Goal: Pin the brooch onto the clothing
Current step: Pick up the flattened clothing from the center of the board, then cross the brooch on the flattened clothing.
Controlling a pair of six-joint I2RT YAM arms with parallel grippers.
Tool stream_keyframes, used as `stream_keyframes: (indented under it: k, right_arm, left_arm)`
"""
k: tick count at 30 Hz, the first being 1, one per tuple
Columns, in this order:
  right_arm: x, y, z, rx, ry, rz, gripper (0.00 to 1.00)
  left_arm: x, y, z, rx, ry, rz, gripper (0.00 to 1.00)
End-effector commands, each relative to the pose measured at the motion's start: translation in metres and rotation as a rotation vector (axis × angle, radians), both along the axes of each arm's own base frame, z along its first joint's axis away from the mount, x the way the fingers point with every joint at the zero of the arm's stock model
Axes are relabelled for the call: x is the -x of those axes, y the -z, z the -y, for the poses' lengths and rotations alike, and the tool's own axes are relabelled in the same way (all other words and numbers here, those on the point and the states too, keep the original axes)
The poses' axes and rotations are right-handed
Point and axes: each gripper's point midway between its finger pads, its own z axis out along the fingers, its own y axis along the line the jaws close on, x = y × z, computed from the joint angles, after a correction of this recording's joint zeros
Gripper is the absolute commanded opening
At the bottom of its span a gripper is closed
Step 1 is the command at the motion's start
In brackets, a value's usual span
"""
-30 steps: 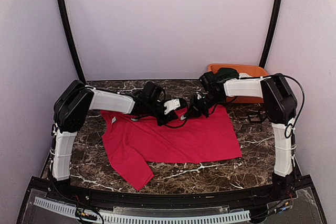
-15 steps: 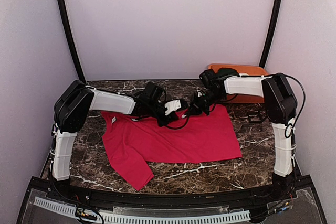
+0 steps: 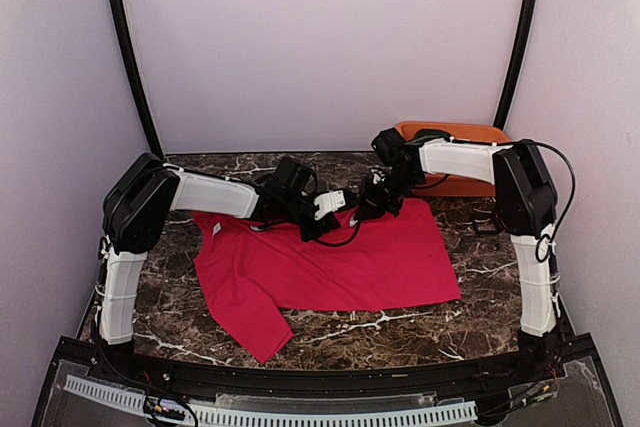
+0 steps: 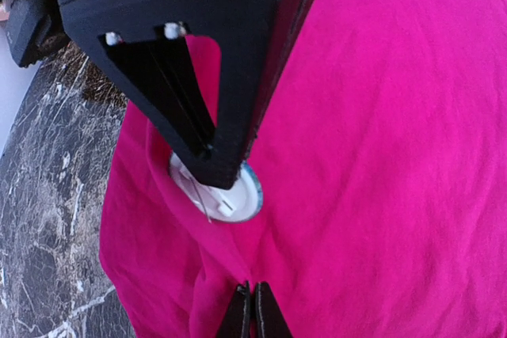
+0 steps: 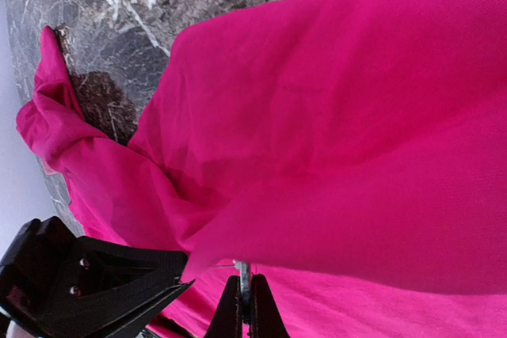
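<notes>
In the top view, the left gripper (image 3: 338, 213) and the right gripper (image 3: 366, 203) meet tip to tip over the far edge of the red short-sleeved T-shirt (image 3: 340, 267). The shirt spreads soft and creased from there across the dark veined marble table (image 3: 480, 247). We cannot read either jaw in that view.

Only the left wrist view clearly shows the round white brooch with a blue rim (image 4: 238, 199). It lies on the cloth just ahead of the left fingertips, under the right gripper's black wedge-shaped finger. The left jaws stand narrow, pinching a cloth ridge.

In the right wrist view, a raised fold hides the disc. The right jaws are closed on a thin silvery sliver, apparently the brooch's pin.
</notes>
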Motion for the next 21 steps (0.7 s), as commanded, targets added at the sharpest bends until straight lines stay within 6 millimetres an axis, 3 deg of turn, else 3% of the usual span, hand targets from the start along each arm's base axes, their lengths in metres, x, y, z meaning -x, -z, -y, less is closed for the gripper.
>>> stream_keyframes:
  k: [1, 9, 21]
  right_arm:
    - [0.006, 0.012, -0.001, 0.065, -0.037, 0.001, 0.00]
    - [0.008, 0.007, -0.012, 0.044, -0.059, 0.009, 0.00]
    - [0.008, -0.016, -0.005, 0.031, -0.045, 0.050, 0.00]
  left_arm:
    - [0.005, 0.008, -0.002, -0.027, -0.005, -0.010, 0.02]
    - [0.006, 0.008, -0.001, -0.024, -0.006, -0.015, 0.02]
    - [0.003, 0.009, -0.002, -0.034, -0.020, -0.005, 0.02]
